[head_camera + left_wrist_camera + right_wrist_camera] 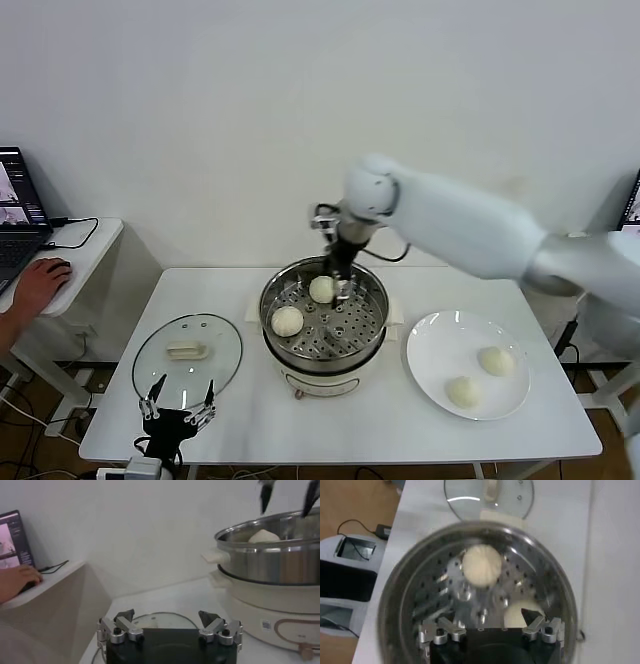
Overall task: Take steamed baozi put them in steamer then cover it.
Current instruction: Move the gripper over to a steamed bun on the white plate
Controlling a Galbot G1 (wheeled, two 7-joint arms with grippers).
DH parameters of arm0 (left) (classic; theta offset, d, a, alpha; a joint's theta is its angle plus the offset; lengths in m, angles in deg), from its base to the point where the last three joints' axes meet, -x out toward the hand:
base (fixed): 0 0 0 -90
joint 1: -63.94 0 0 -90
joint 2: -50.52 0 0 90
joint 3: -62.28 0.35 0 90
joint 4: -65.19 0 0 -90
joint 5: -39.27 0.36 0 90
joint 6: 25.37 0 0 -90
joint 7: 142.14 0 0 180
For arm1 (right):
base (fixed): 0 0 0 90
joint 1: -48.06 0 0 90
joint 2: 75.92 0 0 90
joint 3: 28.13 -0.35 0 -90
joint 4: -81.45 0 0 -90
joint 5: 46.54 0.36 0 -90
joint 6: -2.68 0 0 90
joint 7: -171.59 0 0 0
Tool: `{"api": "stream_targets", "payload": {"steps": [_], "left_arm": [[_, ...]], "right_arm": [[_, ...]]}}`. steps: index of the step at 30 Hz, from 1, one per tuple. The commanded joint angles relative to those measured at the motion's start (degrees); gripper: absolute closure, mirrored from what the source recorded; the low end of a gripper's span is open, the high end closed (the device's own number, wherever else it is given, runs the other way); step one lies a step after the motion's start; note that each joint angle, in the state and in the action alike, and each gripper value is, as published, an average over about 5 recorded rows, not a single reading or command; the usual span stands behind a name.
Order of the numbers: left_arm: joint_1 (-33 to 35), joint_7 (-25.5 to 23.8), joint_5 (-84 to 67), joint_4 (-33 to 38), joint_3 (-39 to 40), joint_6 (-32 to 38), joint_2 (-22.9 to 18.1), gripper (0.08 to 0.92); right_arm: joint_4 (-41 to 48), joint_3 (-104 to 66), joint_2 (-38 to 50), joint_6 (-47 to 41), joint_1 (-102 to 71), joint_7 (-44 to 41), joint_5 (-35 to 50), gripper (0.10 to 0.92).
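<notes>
**Two buns in the pot, two on the plate to the robot's right**

The right hand (340, 283) hangs over the far side of the round shiny stainless-steel steamer (372, 300), its fingers spread and empty, just above one small smooth cream-white baozi (321, 289) on the perforated tray. A second bun (287, 320) lies on the tray's left part, apart from the first.

What the coming move turns on, as I judge it: the two buns left to fetch, one (496, 360) farther back and one (462, 391) nearer the front, sit on the flat white round plate (430, 350) to the right of the steamer, on the right arm's own side. So that hand must lift clear of the steel rim and swing rightward and toward the table's front. The buns are round, so no grasp axis matters.

The left hand (178, 410), fingers spread and empty, waits at the front-left edge of the white table (330, 420), just before the round clear glass lid (188, 352).

Count: four buns, one steamer, one plate, one lid.
</notes>
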Motion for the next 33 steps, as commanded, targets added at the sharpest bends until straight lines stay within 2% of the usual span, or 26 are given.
{"api": "stream_targets", "payload": {"steps": [1,5,12,23,33], "left_arm": [[0.64,-0.24,-0.06,0.25,0.25,-0.07,0.10,0.177],[0.87,-0.46,-0.32,0.12,0.24,-0.38,0.43,0.177],[1.84,-0.95,-0.19,0.20,0.22,-0.83,0.91,0.177],[3.28,-1.46,-0.17,-0.13,-0.29,-0.97,0.71,0.177],[2.98,-1.59,-0.11,-1.04,-0.92,-1.07,0.51,0.177]], "right_arm": [[-13.19,-3.45,24.63,4.32,1.33,-3.46,-2.40,0.202],[-16.84,-4.13,31.57,6.68,-3.28,-4.88,-5.81,0.203],[-19.34,-16.46,35.88,8.61,-24.73,-4.99,-15.40,0.202],[-13.04,-19.78,30.19,9.91,-35.31,-2.74,-24.80,0.203],[-8.65,-19.72,25.55,10.40,-37.18,-1.89,-26.40,0.203]]}}
